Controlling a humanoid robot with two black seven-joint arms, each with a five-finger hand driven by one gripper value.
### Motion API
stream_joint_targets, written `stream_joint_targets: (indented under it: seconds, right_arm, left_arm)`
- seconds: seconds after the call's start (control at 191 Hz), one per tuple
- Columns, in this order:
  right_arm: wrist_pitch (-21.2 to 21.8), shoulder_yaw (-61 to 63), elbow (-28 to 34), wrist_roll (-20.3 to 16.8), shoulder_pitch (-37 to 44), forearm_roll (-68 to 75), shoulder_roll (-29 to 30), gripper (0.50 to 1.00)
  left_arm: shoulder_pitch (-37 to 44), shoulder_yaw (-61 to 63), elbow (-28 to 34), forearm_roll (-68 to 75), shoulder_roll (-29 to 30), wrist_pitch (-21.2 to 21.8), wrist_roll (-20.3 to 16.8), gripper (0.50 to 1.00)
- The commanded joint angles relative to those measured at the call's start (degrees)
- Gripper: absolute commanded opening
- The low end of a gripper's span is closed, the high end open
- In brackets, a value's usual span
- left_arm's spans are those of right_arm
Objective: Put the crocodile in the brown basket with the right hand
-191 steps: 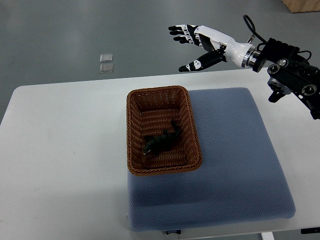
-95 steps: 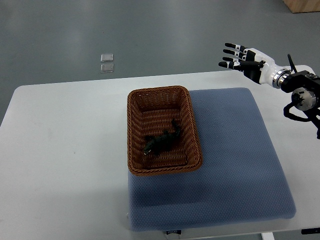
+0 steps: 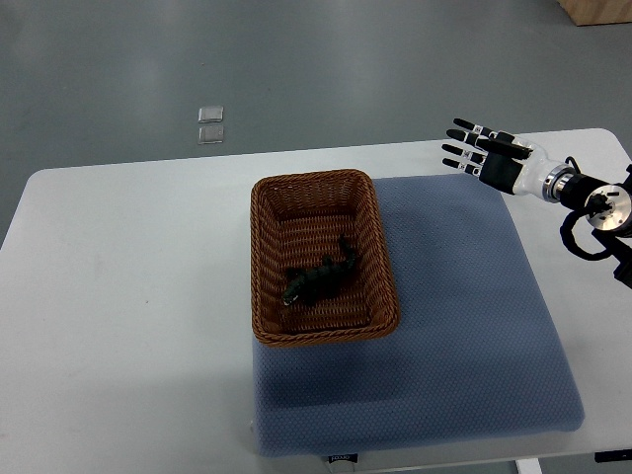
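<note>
1. One view is catalogued, the top view. A white table (image 3: pixel 128 286) is shown, carrying a blue pad (image 3: pixel 464 326); a brown basket (image 3: pixel 258 267) is stood at the pad's left edge, long side running away from the robot.
2. Crocodile (image 3: pixel 318 279): a dark toy, found inside the basket on its woven floor, in the nearer half; it is laid diagonally, with one end toward the near left and the other toward the far right wall; nothing is touching it but the basket.
3. Right hand (image 3: pixel 491 158): its arm is brought in from the right edge; the hand is held over the pad's far right corner, well apart from the basket; the fingers are stretched out and spread apart, with nothing clasped.
4. Left hand: not seen anywhere.
5. Step in hand, as judged: the placing appears done, and only the clearing of the arm is left; it is best done with the fingers kept apart and the hand carried off to the right, so that the basket rim is not brushed and the pad is not dragged.
6. Sundries: two small clear squares (image 3: pixel 209 125) are noted on the grey floor beyond the table.
</note>
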Motion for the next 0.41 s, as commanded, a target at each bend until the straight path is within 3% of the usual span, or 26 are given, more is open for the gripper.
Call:
stream_joint_targets:
  seconds: [0.0,0.147,0.404]
  right_arm:
    - [0.3,0.1,0.0,0.6,0.0,0.9,0.3,0.934]
    - [0.5,0.3,0.2,0.8,0.0,0.8,0.3,0.934]
    - [5.5,0.1,0.4,0.8,0.0,0.4,0.1,0.934]
  left_arm:
    - [0.0,0.0,0.0,0.0,0.0,0.1,0.0,1.000]
    - [0.0,0.0,0.0,0.0,0.0,0.1,0.0,1.000]
    - [0.0,0.0,0.0,0.1,0.0,0.0,0.0,1.000]
